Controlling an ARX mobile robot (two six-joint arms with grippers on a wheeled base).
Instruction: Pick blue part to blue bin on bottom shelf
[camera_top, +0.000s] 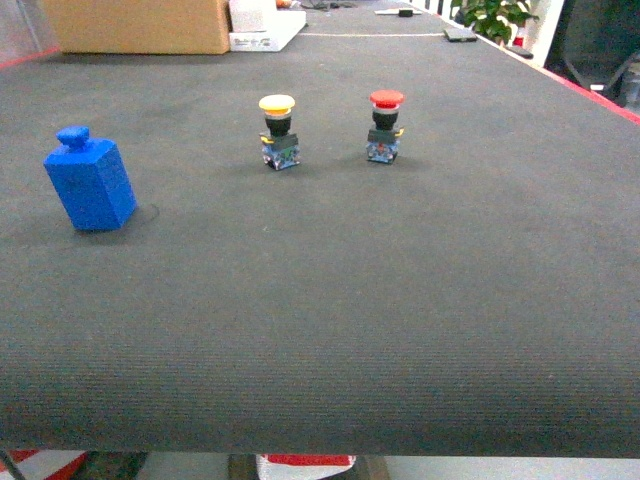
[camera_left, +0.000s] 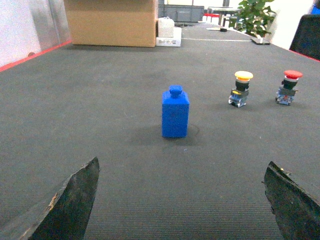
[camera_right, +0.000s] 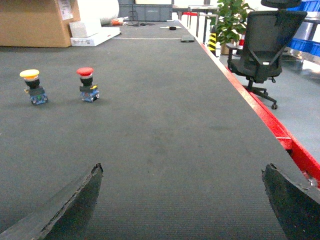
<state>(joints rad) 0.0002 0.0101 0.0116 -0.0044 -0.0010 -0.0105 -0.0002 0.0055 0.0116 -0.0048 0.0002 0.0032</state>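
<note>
The blue part (camera_top: 90, 181), a blue block with a small knob on top, stands upright on the dark mat at the left. In the left wrist view the blue part (camera_left: 175, 113) is straight ahead, well beyond my left gripper (camera_left: 182, 170), which is open and holds nothing. My right gripper (camera_right: 182, 170) is open too, over bare mat, far from the part. Neither gripper shows in the head view. Blue bins on a shelf show at the top right of the right wrist view.
A yellow push button (camera_top: 279, 130) and a red push button (camera_top: 385, 126) stand mid-table. A cardboard box (camera_top: 135, 25) sits at the back left. The table's red right edge (camera_right: 270, 120) borders the floor, where an office chair (camera_right: 262, 45) stands.
</note>
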